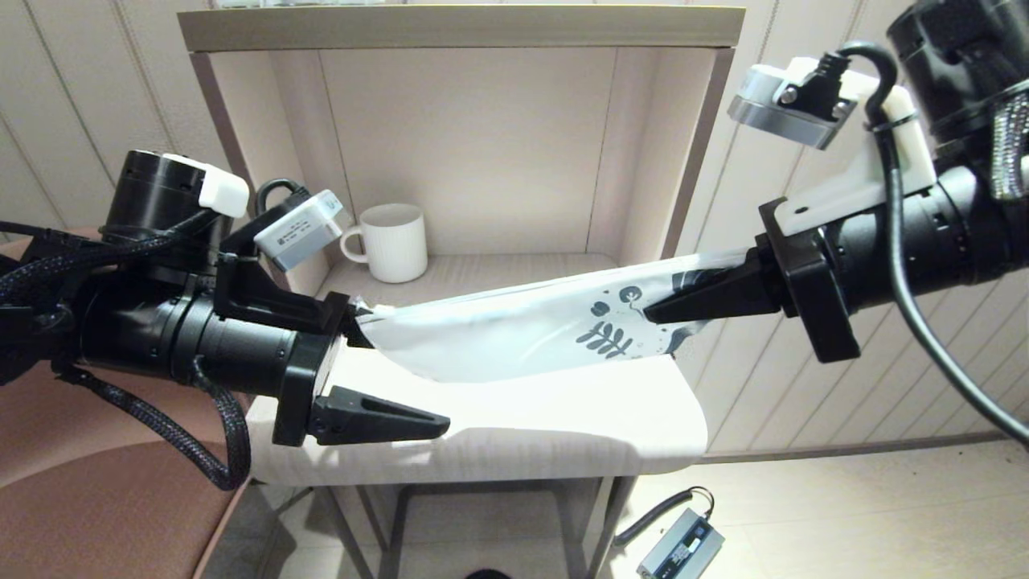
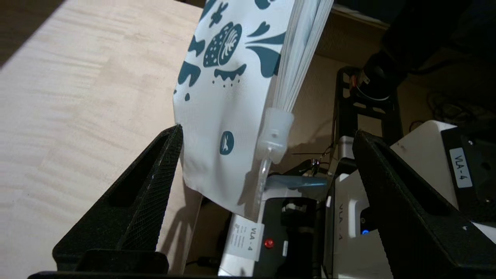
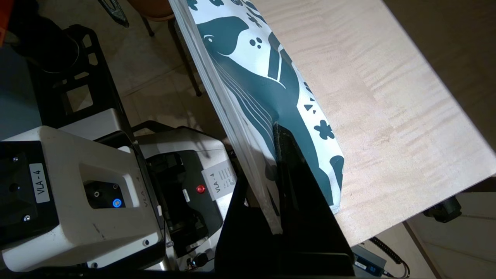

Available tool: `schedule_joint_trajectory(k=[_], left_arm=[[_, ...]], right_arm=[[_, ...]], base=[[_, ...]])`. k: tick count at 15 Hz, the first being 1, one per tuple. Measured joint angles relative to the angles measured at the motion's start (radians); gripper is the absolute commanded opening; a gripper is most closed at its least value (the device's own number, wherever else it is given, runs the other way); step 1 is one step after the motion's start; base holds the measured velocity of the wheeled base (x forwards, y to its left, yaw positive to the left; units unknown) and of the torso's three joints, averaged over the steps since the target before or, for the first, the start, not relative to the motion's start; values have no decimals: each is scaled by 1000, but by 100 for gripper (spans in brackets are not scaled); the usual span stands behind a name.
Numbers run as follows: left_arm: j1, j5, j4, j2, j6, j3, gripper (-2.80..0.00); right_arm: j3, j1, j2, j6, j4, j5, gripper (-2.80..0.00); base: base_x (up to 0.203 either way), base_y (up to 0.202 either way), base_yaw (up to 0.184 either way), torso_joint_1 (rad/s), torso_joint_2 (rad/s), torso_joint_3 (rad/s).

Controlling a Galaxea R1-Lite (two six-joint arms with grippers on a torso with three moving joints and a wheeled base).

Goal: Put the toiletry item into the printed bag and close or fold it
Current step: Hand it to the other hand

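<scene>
The printed bag (image 1: pixel 514 330) spans the table (image 1: pixel 563 418); a mug (image 1: pixel 394 241) stands behind.

Pale wood table (image 1: pixel 563 418) — white ribbed mug (image 1: pixel 392 241) at back, in hutch recess.

I operate in a home-like mock-up: panelled walls, wooden alcove shelf (image 1: pixel 458 32), white mug (image 1: pixel 392 241), brown chair (image 1: pixel 96 498).
</scene>
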Motion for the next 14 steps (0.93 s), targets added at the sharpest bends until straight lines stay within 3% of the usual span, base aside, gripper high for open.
schedule_joint_trajectory(k=[7,8,14], left_arm=[[-1,-18,-47,26,-14,-3,0],[-1,-18,-48,30,-14,-3,-280],[-1,-19,-62,32,-14,4,-280]], right_arm=[[8,0,1,0,0,0,-280],[8,0,1,0,0,-1,-280],[11,1,3,-1,0,-2,-280]], base=[[0,0,0,0,0,0],[0,0,0,0,0,0],[0,0,0,0,0,0]])
